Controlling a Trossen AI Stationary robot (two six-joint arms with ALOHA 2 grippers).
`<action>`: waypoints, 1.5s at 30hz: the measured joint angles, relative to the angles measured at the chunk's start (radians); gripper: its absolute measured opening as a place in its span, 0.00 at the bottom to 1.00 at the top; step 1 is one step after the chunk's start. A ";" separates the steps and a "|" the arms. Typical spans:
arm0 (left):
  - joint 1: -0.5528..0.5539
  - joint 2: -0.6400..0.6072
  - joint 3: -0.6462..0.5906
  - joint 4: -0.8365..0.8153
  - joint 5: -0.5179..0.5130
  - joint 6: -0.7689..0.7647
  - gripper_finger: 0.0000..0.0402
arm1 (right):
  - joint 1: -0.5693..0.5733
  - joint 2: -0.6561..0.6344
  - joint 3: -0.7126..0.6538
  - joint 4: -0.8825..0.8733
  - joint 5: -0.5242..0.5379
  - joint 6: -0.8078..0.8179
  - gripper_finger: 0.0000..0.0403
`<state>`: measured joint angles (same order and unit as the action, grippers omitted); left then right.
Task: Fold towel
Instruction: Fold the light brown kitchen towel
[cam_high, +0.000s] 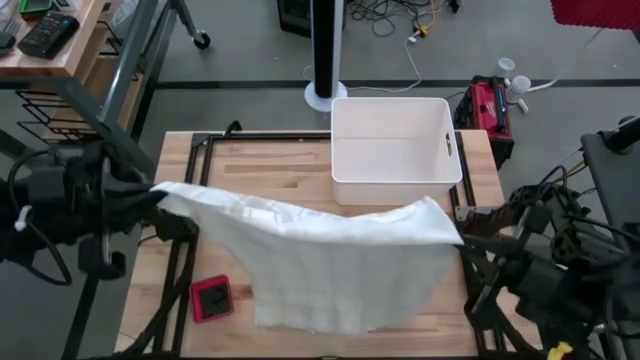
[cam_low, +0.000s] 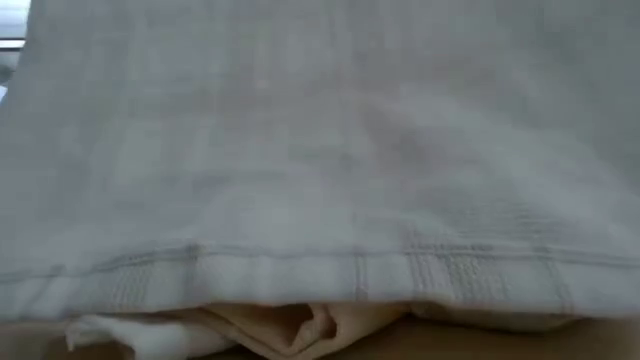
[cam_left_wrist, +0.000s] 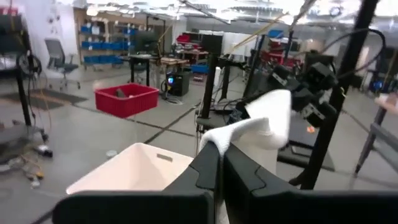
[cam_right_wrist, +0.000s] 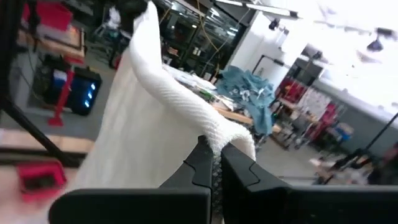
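Hanging right in front of the low camera, the white woven cotton towel fills nearly all of that view, its hem showing a band of woven stripes and a creased fold bunched beneath it on the wood. From above, the towel is stretched across the pale butcher-block wooden desk: its upper edge is lifted taut between the two arms while the lower part droops and lies on the near half of the desk. The cloth has a fine grid-like weave and soft wrinkles.

At the desk's left edge the left pincer is closed tight on one corner of the towel; in its wrist view the cloth bulges out just above the dark pressed-together fingers. At the right edge the right pincer is likewise clamped on the opposite corner, the ribbed fabric folding over its fingers.

Near the front left of the desk, just beside the towel's hanging edge, lies a small red square block with a dark face; I can read no writing on it. Beyond the towel, at the far side, stands a white rectangular plastic bin with smooth walls and handle slots. Past the desk, a black pole on a round white base rises from the grey floor, and a red toolbox sits to the right.
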<state>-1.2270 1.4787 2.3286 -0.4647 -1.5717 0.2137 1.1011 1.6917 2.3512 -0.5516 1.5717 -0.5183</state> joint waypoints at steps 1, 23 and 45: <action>-0.001 0.001 -0.001 -0.019 0.000 0.001 0.00 | 0.000 0.000 -0.001 -0.034 0.000 -0.003 0.00; 0.059 0.071 -0.282 -1.033 0.365 -1.144 0.00 | -0.038 -0.027 -0.325 -0.988 -0.255 1.395 0.00; 0.076 0.074 -0.993 -0.568 0.923 -1.620 0.00 | -0.038 -0.027 -0.804 -0.773 -0.977 1.913 0.00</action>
<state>-1.1506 1.5532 1.3357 -1.0332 -0.6492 -1.4067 1.0629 1.6645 1.5477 -1.3248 0.5943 1.3948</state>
